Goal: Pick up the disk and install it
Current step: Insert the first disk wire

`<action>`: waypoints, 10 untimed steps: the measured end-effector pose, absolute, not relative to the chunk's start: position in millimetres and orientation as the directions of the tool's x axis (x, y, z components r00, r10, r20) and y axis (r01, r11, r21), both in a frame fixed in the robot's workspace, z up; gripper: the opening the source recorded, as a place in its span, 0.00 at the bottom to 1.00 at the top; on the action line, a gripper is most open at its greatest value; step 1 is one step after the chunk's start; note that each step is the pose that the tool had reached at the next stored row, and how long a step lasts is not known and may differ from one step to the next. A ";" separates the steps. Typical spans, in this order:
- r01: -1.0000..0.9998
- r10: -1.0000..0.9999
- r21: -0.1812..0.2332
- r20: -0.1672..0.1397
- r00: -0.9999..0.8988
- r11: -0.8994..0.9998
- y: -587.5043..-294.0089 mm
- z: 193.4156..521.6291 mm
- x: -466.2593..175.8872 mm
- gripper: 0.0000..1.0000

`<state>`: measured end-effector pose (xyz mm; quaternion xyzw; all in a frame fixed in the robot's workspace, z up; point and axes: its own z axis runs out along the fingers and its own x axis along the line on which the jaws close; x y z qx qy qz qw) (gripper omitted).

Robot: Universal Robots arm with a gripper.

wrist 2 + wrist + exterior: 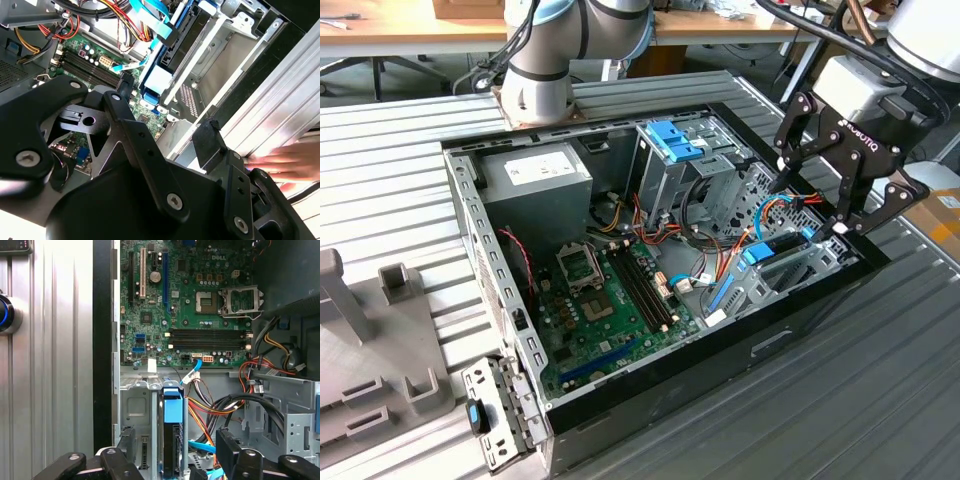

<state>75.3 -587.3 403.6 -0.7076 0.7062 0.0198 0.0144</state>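
Note:
The disk, black with blue rails and a blue end tab, stands on edge in the drive bay at the case's front corner, on the exterior view's right. My gripper hangs just above it, open and holding nothing. In the first wrist view the disk lies between my two fingertips, which straddle it without touching. The second wrist view shows the disk beyond my gripper.
The open computer case lies on a ribbed metal table. Inside are the motherboard, power supply, a grey cage with a blue latch and loose cables. A hand rests outside the case wall.

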 end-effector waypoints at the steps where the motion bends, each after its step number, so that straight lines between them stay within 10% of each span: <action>1: -1.000 -0.999 0.008 -0.048 0.002 -0.002 -587.3 403.6 75.3 0.74; 9: -1.000 -0.999 0.008 -0.048 0.002 -0.002 -587.3 403.6 75.5 0.73; 10: -1.000 -0.999 0.008 -0.048 0.002 -0.002 -587.3 403.6 75.5 0.60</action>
